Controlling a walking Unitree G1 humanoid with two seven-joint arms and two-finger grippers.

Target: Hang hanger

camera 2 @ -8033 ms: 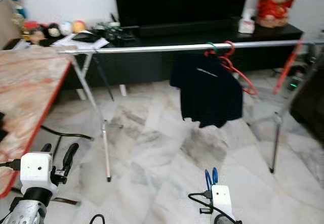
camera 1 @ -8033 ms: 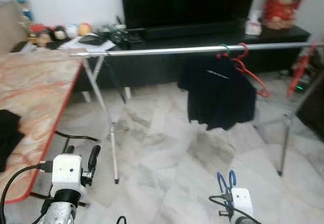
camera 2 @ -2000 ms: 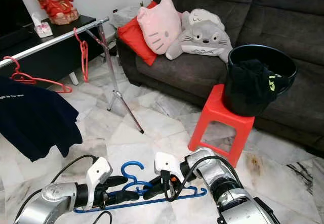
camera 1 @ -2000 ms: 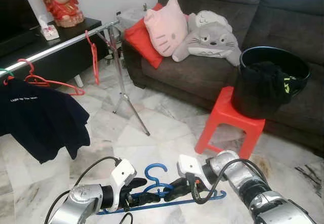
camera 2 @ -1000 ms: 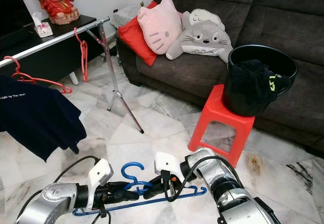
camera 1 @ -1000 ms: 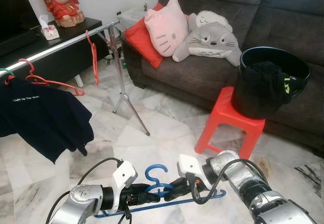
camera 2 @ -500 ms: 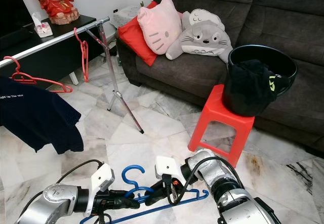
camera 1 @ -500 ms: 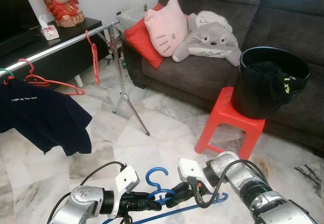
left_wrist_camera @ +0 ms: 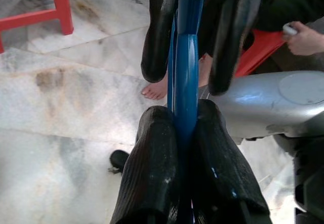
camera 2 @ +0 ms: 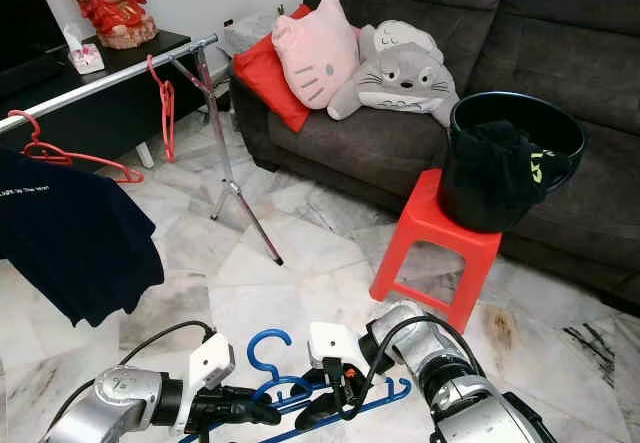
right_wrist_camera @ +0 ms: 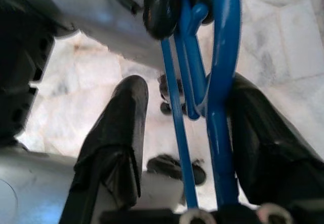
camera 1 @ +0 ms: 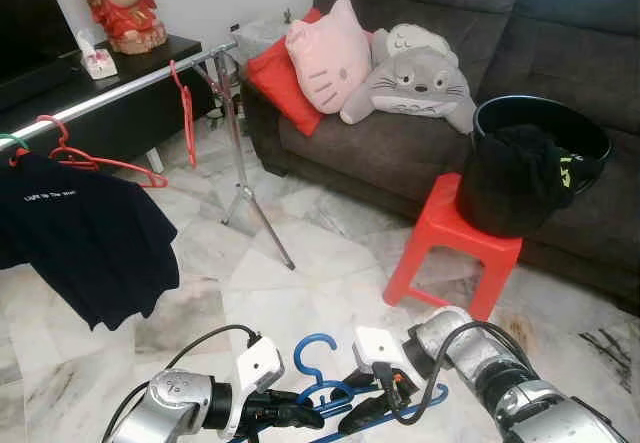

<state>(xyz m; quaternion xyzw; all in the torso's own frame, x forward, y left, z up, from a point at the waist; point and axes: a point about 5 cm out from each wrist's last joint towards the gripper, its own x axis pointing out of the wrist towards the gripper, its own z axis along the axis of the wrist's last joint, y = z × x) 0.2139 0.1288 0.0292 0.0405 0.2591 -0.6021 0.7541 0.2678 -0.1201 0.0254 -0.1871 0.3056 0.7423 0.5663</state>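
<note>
A blue hanger [camera 1: 330, 388] sits near, well above the marble floor [camera 1: 300, 283], between the two arms. The left gripper [camera 1: 300, 415] has its jaws clamped on the hanger's thin blue stem — the left wrist view shows both fingers [left_wrist_camera: 152, 173] pressed flat against the plastic. The right gripper [camera 1: 362, 418] straddles the same hanger from the right, but its jaws stand apart, one finger [right_wrist_camera: 114, 133] clear of the blue bars with floor showing between, so the left gripper alone seems to carry the load.

Far to the left runs the silver rail [camera 1: 110, 88] of a clothes rack, with a red hanger [camera 1: 95, 163], a dark shirt [camera 1: 80, 233] and a second red hanger [camera 1: 185, 103] further right on it. A red stool [camera 1: 455, 238] carrying a black basket [camera 1: 535, 153] stands before the sofa [camera 1: 420, 133] on the right.

The hanger looks light, stiff and smooth — likely to swivel or slip in a narrow pinch, and thin enough to flex. The best hold is probably at the neck, just below the hook [camera 1: 315, 348], leaving the hook free for the bare rail between the red hangers
</note>
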